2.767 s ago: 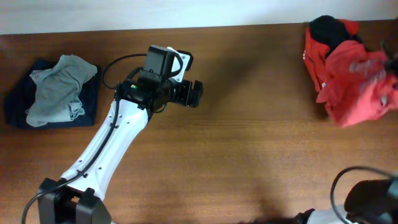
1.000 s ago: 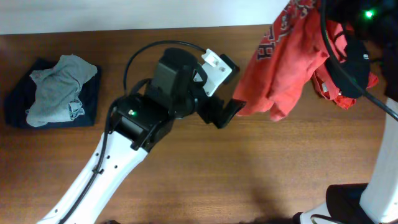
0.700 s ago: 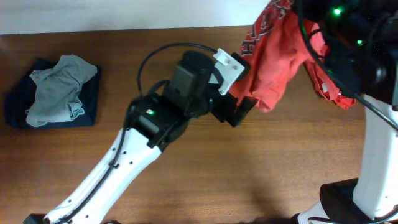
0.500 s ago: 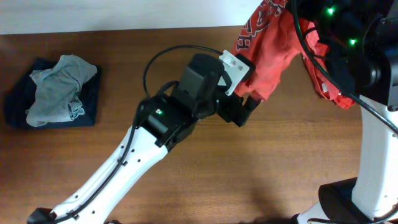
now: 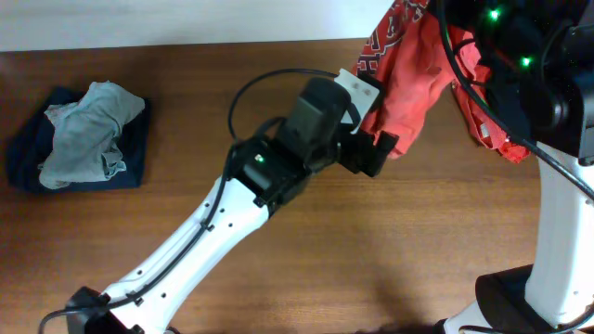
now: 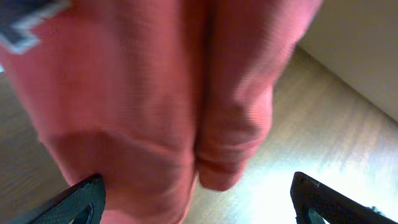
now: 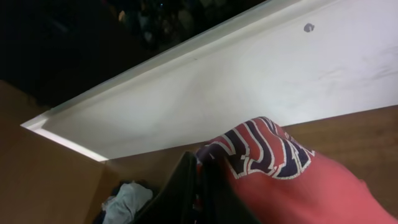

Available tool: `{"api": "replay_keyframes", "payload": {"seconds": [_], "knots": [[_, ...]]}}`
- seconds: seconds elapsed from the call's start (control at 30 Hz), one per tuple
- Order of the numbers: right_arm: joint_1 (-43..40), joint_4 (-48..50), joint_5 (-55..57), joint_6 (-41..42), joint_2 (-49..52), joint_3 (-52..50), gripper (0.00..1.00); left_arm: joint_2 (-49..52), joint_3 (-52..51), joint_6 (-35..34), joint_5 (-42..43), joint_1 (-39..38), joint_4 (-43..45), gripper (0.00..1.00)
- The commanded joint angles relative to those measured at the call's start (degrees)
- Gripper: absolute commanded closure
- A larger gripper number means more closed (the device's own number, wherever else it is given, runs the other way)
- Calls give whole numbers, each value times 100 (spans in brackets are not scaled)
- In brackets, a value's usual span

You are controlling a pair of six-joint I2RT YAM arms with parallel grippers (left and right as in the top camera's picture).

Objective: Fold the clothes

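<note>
While the orange-red T-shirt (image 5: 408, 83) hangs bunched above the far right of the table (image 5: 371, 260), pinched at its top by the tightly closed right gripper (image 7: 200, 168), it shows no fold, so the task looks barely begun. The left gripper (image 6: 198, 198) is spread wide with its jaws either side of the shirt's dangling end, gripping nothing. Another red garment (image 5: 487, 116) lies crumpled by the right arm — and a pale grey-green garment (image 5: 88, 130) sits rumpled on a navy garment (image 5: 135, 160) far left.

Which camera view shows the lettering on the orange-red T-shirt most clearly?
The right wrist view: the lettering sits below and right of centre, sharp, dark with white outlines. The overhead view shows it small near the top edge. The left wrist view shows almost only blurred plain cloth of the T-shirt.
</note>
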Motion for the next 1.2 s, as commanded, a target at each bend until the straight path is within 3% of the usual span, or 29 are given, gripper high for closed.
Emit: {"api": "replay_keyframes", "payload": {"seconds": [0.0,0.83,1.0,1.17], "knots": [[42,125,48,28,9,90,96,42,20,-76,22,-173,37,5],[42,101,-214,-20,9,90,96,387,20,-76,278,-393,920,6],[42,68,-240,-105,7,90,96,428,20,-76,-520,-393,885,16],[42,-28,-262,-127,-4,90,96,428,20,-76,-1805,-334,868,16]]}}
